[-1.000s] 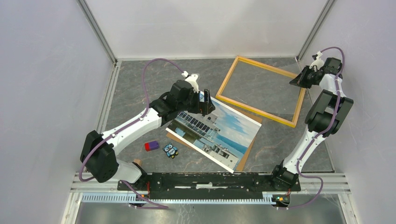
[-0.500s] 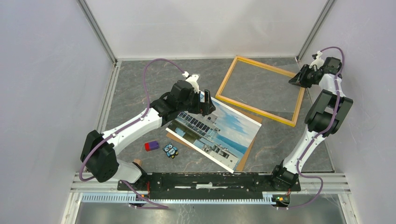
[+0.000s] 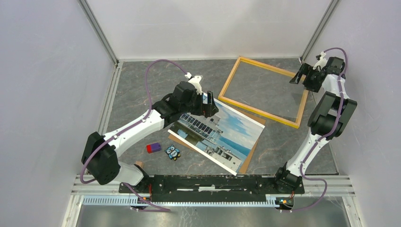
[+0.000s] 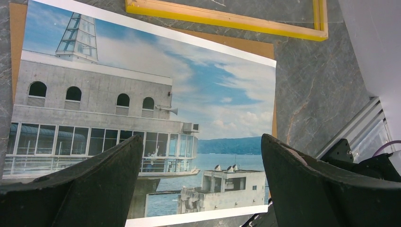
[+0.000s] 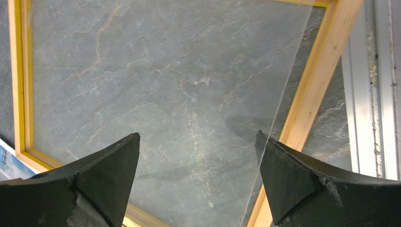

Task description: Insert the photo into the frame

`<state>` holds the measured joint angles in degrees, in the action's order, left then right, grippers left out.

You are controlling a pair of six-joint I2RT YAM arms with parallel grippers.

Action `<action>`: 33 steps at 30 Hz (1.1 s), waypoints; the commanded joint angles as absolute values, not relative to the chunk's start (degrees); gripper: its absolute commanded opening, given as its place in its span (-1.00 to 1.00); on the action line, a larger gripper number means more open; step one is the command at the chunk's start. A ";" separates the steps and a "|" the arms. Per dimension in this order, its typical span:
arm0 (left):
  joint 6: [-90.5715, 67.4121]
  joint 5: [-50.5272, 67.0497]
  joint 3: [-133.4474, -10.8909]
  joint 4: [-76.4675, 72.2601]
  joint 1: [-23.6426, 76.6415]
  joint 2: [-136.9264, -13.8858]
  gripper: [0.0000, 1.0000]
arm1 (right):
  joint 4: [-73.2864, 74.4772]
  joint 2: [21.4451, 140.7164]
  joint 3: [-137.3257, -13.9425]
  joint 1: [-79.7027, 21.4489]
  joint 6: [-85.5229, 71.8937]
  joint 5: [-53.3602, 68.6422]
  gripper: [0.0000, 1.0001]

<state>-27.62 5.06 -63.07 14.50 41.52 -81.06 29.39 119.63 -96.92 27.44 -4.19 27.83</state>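
Right fingers [image 5: 94, 189] have spread above frame [image 5: 314, 94] on grey table [image 3: 130, 94]

On my left, bare table [image 3: 130, 90] beyond the photo [image 3: 227, 132]; purple block [image 3: 153, 148] and owl toy [image 3: 173, 152] near its corner.

My table [image 3: 142, 94]: grey marble-patterned top. Directly on it: rectangular frame with thin yellow-orange wooden border [image 3: 231, 78], far right; brown hardboard panel [image 4: 17, 42], centre, carrying building-and-sky photo print [image 3: 222, 137]; small purple-red block [image 3: 153, 148] beside small blue cartoon figure [image 3: 173, 152], left of panel.
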 commanded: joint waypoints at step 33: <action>-26.10 6.92 -67.63 16.51 45.57 -74.59 1.00 | 24.70 101.48 -78.59 4.04 -7.70 7.37 0.94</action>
<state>-27.64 7.64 -65.12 15.81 44.25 -77.36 26.35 106.94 -81.08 9.69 -8.62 6.37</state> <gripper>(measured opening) 0.997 0.974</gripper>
